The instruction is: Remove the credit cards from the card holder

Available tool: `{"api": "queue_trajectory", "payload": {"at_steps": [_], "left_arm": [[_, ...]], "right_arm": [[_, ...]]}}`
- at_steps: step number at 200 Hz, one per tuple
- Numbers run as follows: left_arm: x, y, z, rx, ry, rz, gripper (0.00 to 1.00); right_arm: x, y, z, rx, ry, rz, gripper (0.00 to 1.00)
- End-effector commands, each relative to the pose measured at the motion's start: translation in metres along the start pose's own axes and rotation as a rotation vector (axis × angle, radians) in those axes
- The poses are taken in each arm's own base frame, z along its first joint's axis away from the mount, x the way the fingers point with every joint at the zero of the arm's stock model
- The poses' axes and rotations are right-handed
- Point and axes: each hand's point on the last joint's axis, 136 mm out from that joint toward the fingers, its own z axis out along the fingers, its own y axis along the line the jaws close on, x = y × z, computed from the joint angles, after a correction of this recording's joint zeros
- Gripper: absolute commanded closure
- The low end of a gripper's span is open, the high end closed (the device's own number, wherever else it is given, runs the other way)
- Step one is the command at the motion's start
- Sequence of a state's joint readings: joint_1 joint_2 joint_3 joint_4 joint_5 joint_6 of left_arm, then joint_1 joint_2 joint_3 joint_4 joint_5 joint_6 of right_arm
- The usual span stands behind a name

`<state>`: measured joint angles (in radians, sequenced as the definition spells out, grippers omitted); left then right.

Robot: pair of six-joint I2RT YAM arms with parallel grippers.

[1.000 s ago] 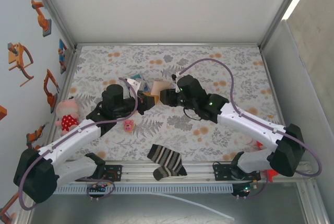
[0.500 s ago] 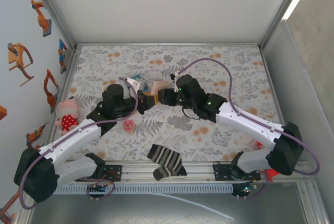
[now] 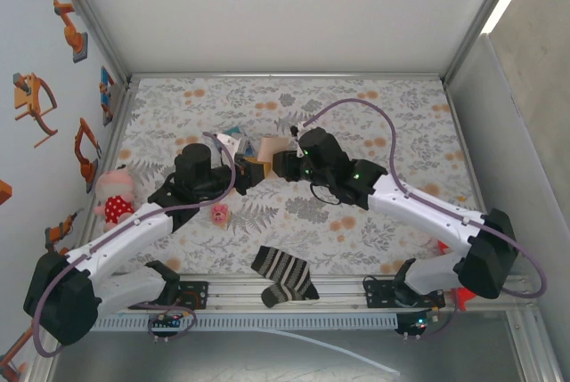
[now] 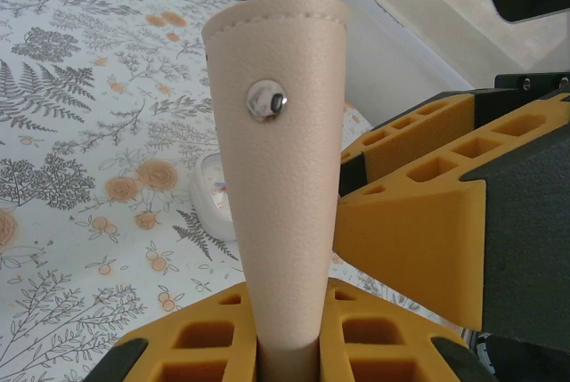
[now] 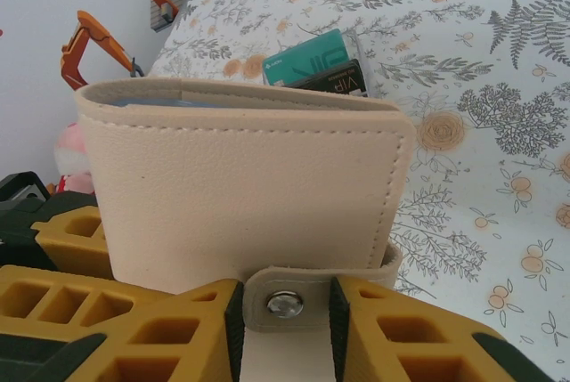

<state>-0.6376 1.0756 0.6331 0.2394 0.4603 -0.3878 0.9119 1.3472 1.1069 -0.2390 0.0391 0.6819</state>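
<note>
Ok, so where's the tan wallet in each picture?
Top external: the wallet is a small tan patch at mid-table, a little left of centre.
Left wrist: the wallet is in the centre, standing upright, seen edge-on.
Right wrist: the wallet is in the centre, broad face toward the camera.
Shared landmark: the flowery table cover behind it.

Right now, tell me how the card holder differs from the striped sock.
The card holder is plain tan; the sock is dark with pale stripes. The card holder is held up by the left gripper alone; the sock lies loose on the table. Both look soft.
</note>
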Motion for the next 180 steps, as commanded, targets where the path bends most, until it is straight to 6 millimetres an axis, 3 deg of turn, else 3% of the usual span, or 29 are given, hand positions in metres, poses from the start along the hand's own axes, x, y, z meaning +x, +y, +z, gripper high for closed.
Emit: {"api": "queue_trajectory", "payload": {"at_steps": [1,91,180], "left_arm": [[-0.0245,-0.0248,-0.0083,0.075,-0.076,0.046,0.99],[-0.0287,-0.0252,-0.0125,0.069,-0.095,0.042,1.0],[-0.0316,-0.0267,-0.0148,0.071,-0.106,0.041,1.0]], "right_arm": [[-0.0105,-0.0054,-0.0106,0.034,-0.047,0.002,0.72],[-0.0108,-0.0134,-0.0194,0.063,-0.067,-0.001,0.86],[-0.0068,-0.0095,-0.0131,0.045,-0.039,-0.01,1.0]]}}
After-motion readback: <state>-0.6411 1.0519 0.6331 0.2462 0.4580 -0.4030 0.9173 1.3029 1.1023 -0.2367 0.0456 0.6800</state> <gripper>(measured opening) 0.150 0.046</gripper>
